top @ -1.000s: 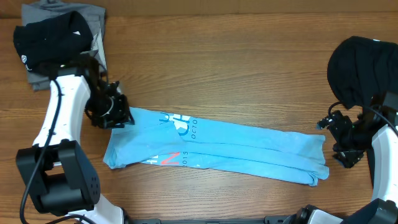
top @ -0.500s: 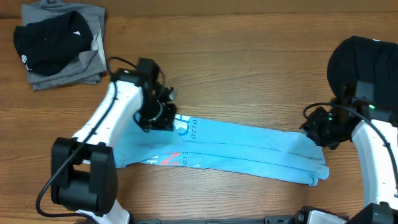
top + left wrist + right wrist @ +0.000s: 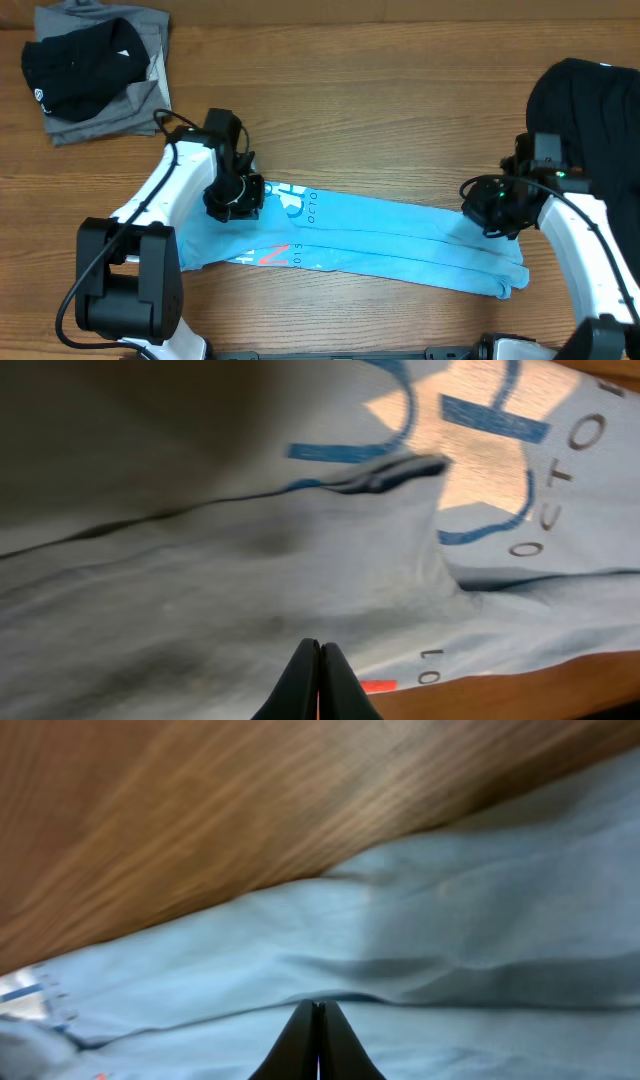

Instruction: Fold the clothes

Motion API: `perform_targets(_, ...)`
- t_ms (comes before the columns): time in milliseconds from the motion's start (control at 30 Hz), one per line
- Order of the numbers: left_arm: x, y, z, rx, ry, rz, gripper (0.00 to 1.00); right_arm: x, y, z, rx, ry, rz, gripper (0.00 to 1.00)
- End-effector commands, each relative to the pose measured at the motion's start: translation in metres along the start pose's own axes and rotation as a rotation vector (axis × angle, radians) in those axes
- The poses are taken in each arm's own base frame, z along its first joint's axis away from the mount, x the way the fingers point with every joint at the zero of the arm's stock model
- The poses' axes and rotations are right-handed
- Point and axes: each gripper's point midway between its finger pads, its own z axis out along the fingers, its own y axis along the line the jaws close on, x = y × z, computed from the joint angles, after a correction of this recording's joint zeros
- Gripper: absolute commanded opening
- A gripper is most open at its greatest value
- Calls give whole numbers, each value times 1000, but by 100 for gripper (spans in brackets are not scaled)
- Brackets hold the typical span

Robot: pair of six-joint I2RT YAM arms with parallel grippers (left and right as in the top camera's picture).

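The light-blue T-shirt (image 3: 400, 245) lies across the front of the table as a long folded strip, its print (image 3: 290, 205) near the left end. My left gripper (image 3: 240, 195) is shut at the strip's upper left. In the left wrist view its tips (image 3: 319, 647) hover above a shaded layer of the light-blue T-shirt (image 3: 250, 580) drawn over the lettering. My right gripper (image 3: 487, 207) is shut at the strip's right end. In the right wrist view its tips (image 3: 318, 1006) are shut on nothing, above the light-blue T-shirt (image 3: 450, 920). A large black T-shirt (image 3: 585, 110) sits bunched at the right edge.
A black garment (image 3: 85, 65) rests on folded grey cloth (image 3: 120, 115) in the back left corner. Bare wooden table (image 3: 380, 100) stretches behind the blue strip. The right arm (image 3: 580, 240) crosses in front of the black T-shirt.
The left gripper moved right from the shirt's left corner over the print and shut. The right gripper came in from the right edge over the shirt's end and shut.
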Motion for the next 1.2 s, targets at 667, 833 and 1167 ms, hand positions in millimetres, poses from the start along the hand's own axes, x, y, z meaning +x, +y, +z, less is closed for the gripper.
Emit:
perform_targets(667,-2,65,55,-63,152,-192,4,16,-28,58,83,116,108,6)
perform_targets(833,-6,85,51,-59,130,-256,4,16,-28,59,83,115,103,6)
perform_targets(1167,-2,125,42,-97,121,-371,4,27,-35,71,73,126,106,7)
